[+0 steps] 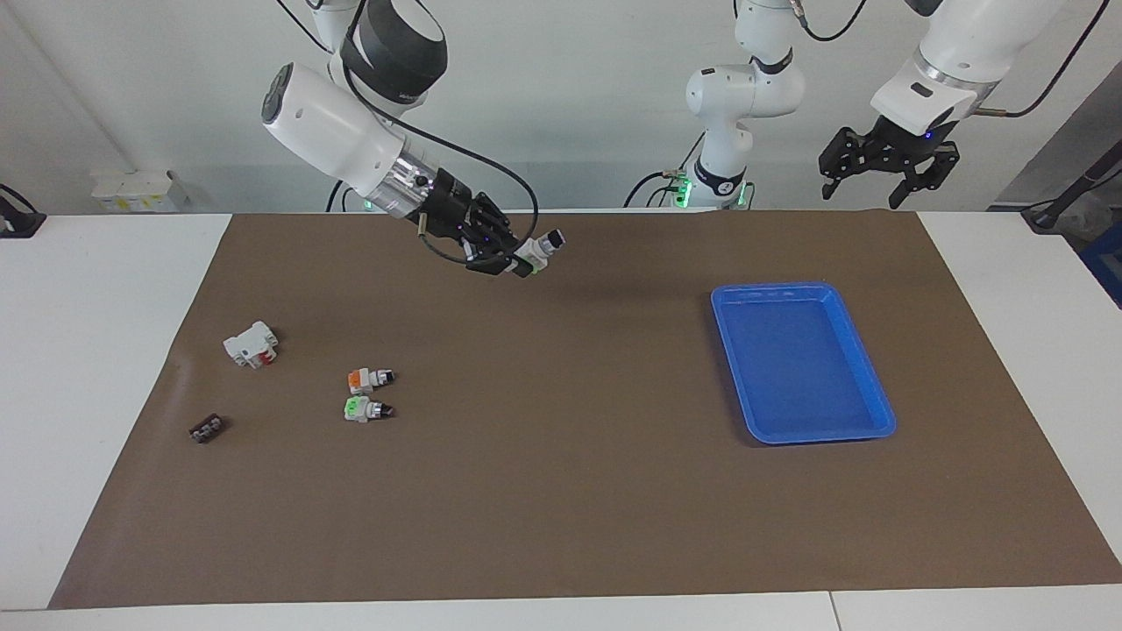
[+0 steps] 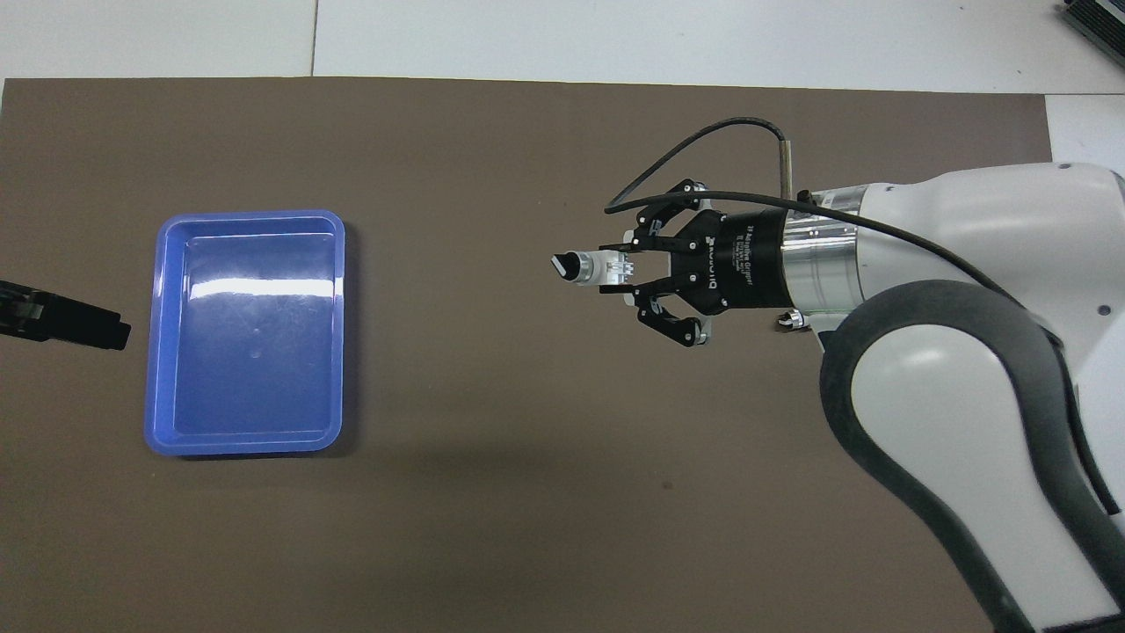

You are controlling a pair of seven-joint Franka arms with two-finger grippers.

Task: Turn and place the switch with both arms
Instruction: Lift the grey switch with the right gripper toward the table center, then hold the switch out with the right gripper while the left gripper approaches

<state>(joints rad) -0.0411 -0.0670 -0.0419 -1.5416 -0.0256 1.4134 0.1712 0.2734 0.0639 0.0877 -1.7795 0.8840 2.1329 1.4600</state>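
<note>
My right gripper [image 1: 524,259] is shut on a switch [image 1: 547,244] and holds it in the air over the mat, between the loose parts and the blue tray [image 1: 771,287]. The switch has a white-grey body and a black tip that points away from the gripper, toward the tray. In the overhead view the right gripper [image 2: 629,272] holds the switch [image 2: 582,266] level, black tip toward the tray [image 2: 250,214]. My left gripper [image 1: 885,171] hangs open and empty, raised near its base, off the tray's end; only its tip [image 2: 66,321] shows in the overhead view.
Two more switches lie on the mat toward the right arm's end: one with an orange block [image 1: 366,379], one with a green block [image 1: 361,409]. Beside them lie a white block with a red part [image 1: 252,343] and a flat black piece [image 1: 207,428]. The tray holds nothing.
</note>
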